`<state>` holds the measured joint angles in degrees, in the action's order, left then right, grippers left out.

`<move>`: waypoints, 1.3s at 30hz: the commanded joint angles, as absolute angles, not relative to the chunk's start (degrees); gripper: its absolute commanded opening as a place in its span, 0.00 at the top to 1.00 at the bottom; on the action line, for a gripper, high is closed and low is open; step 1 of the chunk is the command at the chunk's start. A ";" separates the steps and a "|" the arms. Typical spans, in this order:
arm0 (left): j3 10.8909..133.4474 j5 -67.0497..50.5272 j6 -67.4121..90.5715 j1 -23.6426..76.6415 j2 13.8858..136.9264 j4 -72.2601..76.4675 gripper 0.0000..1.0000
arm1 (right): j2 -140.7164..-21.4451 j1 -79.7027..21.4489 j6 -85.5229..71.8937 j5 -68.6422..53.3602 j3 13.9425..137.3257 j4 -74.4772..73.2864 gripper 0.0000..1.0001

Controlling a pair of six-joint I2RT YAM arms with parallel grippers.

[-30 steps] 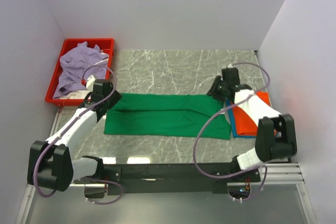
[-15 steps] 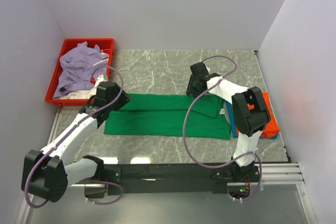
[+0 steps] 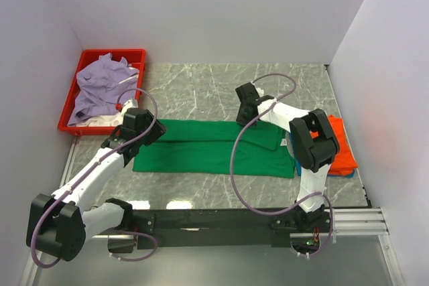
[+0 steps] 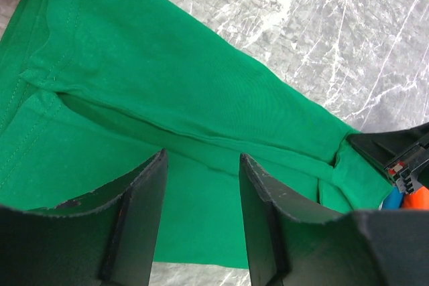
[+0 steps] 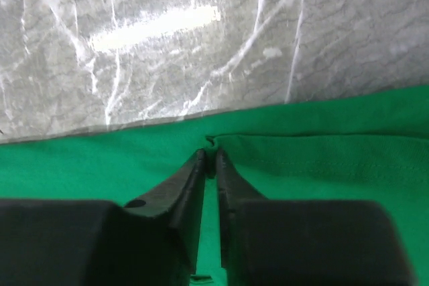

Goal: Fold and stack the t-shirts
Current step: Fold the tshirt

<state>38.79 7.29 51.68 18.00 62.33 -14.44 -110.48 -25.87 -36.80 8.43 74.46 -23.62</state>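
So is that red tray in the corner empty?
No, a crumpled lavender shirt lies piled inside the red tray.

The green t-shirt [image 3: 201, 153] under the black left gripper [image 4: 201, 165] and black right gripper [image 5: 209, 155] is plain bright green. The table [image 3: 201, 88] is grey marble, white-veined. Left of the left gripper, a red tray [image 3: 114, 52] holds lavender t-shirt [image 3: 97, 85] and white t-shirt [image 3: 100, 122]. Right of the right gripper, orange t-shirt [image 3: 340, 147] over blue t-shirt [image 4: 391, 200].

top: high, looks down on table [image 3: 201, 92] | wrists: close, look down | shared: green t-shirt [image 3: 201, 152]
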 commanded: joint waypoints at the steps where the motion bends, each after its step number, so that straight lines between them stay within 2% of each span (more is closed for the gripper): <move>1: 38.32 6.24 50.80 18.19 60.91 -12.83 0.48 | -105.92 -26.46 -38.49 11.69 72.17 -23.29 0.85; 3: 38.14 5.98 50.80 18.28 61.08 -12.48 0.49 | -103.37 -26.72 -38.85 11.95 70.93 -22.94 0.95; 6: 38.06 5.98 50.80 18.46 61.52 -12.13 0.48 | -99.76 -27.25 -39.55 12.13 67.95 -22.41 1.00; 23: 38.58 1.50 48.87 21.61 67.31 -7.56 0.50 | -80.34 -37.00 -51.41 13.09 42.81 -9.95 0.98; 27: 39.81 -0.34 47.03 24.16 70.13 -5.37 0.49 | -76.38 -37.53 -51.95 12.67 38.07 -7.74 0.86; 31: 41.83 -0.88 44.92 27.85 73.65 -3.44 0.48 | -72.08 -38.41 -51.86 11.96 35.78 -6.94 0.69; 37: 48.15 2.17 41.22 38.21 80.41 -2.46 0.46 | -62.69 -37.80 -49.40 17.38 34.71 -14.12 0.57; 39: 49.65 3.07 40.52 40.68 82.08 -1.85 0.45 | -61.00 -33.43 -46.25 18.63 36.12 -16.43 0.55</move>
